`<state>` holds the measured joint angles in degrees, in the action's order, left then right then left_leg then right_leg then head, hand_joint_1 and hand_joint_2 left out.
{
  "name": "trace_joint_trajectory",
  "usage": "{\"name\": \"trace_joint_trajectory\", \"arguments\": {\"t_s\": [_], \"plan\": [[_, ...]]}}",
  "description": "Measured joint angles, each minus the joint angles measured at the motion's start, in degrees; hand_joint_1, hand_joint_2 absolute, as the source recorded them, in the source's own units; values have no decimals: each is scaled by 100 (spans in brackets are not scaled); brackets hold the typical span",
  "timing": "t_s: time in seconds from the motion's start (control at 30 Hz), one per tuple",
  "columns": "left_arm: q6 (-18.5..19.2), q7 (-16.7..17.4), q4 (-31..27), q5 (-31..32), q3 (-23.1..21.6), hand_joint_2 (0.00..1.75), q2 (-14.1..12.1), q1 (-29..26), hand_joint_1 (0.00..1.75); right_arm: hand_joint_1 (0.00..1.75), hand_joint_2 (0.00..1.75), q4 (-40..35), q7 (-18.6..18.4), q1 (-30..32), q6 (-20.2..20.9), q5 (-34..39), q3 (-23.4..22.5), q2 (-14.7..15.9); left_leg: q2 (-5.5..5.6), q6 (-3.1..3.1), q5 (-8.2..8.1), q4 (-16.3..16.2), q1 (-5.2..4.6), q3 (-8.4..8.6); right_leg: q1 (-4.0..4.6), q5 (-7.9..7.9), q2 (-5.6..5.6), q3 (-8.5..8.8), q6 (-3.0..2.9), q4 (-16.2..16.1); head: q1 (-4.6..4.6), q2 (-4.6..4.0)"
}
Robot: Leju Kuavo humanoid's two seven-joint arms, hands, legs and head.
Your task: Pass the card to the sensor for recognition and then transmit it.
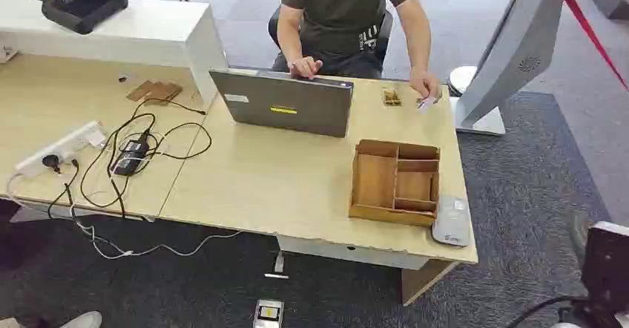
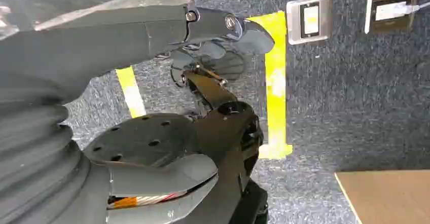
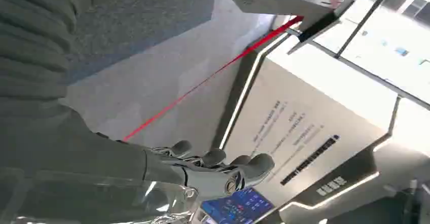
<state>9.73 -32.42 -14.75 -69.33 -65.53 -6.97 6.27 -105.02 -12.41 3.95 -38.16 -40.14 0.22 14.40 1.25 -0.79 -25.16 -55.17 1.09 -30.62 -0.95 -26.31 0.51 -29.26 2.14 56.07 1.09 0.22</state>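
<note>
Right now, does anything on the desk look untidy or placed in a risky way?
Yes. The flat grey device beside the wooden compartment tray overhangs the light wooden desk's front edge, so it could slip. Black cables lie tangled near the white power strip.

- small white flat card point(image 1: 426, 103): lies at the far right edge of the pale wooden desk, pinched under the fingertips of the seated person's hand point(image 1: 424, 85), just beside a small brown patterned item.
- grey rounded flat sensor pad point(image 1: 451, 221): lies flat at the desk's near right corner, touching the wooden divided tray's right side, well apart from those fingers.
</note>
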Motion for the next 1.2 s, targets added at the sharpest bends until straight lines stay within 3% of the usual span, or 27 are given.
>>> {"name": "trace_joint_trajectory", "arguments": {"t_s": [0.03,0.1,0.17,0.27,0.33,0.43,0.67,0.93,1.13,1.17,1.2], "plan": [[52,46,0,15,-20,175,4,3,0,0,175,-66,-181,-37,0,-133,103,52,-1,0,0,1,-1,-5,0,0,0,0,0,1,2,0],[287,228,-2,24,-37,175,2,21,0,0,175,-105,-1023,-295,118,-530,434,281,-5,0,0,1,-4,-15,-1,3,6,-5,-1,4,2,0],[459,313,-4,76,-70,175,4,86,0,0,175,-94,-1903,-729,569,-935,928,555,-11,0,2,1,-4,-13,-2,8,11,-11,-1,3,2,0],[570,428,-26,155,-94,175,11,197,0,0,175,65,-2586,-1396,1522,-1423,1691,824,-2,1,16,0,-4,-15,-2,11,3,-14,1,3,-2,0],[601,512,-33,203,-122,175,17,243,0,0,175,231,-2669,-1755,1943,-1638,2100,916,7,4,21,0,-2,-19,-1,13,-3,-16,1,4,0,0],[632,588,-48,243,-162,175,33,299,0,0,175,550,-2711,-2210,2201,-1712,2673,951,5,2,23,0,0,-24,0,17,-3,-21,0,8,0,0],[673,652,-57,304,-208,175,55,373,0,0,175,1297,-2696,-2988,2367,-1745,3713,905,4,2,22,1,0,-41,1,17,-3,-38,0,8,2,0],[732,704,-59,367,-214,175,76,390,0,0,175,2020,-2645,-3560,2263,-2475,4478,613,4,2,22,0,0,-46,0,17,-3,-44,0,8,0,0],[732,704,-59,398,-214,175,79,391,0,0,175,2402,-2612,-3678,2072,-2702,4739,398,4,2,22,0,0,-48,0,17,-3,-46,0,7,0,0],[732,704,-59,398,-214,175,79,391,0,12,175,2446,-2595,-3680,2061,-2702,4763,357,4,2,22,0,0,-49,0,17,-3,-47,0,7,0,0],[732,706,-59,400,-214,175,79,391,0,61,175,2498,-2584,-3689,2046,-2700,4787,326,4,2,22,0,0,-49,0,17,-3,-48,0,7,2,0]]}}
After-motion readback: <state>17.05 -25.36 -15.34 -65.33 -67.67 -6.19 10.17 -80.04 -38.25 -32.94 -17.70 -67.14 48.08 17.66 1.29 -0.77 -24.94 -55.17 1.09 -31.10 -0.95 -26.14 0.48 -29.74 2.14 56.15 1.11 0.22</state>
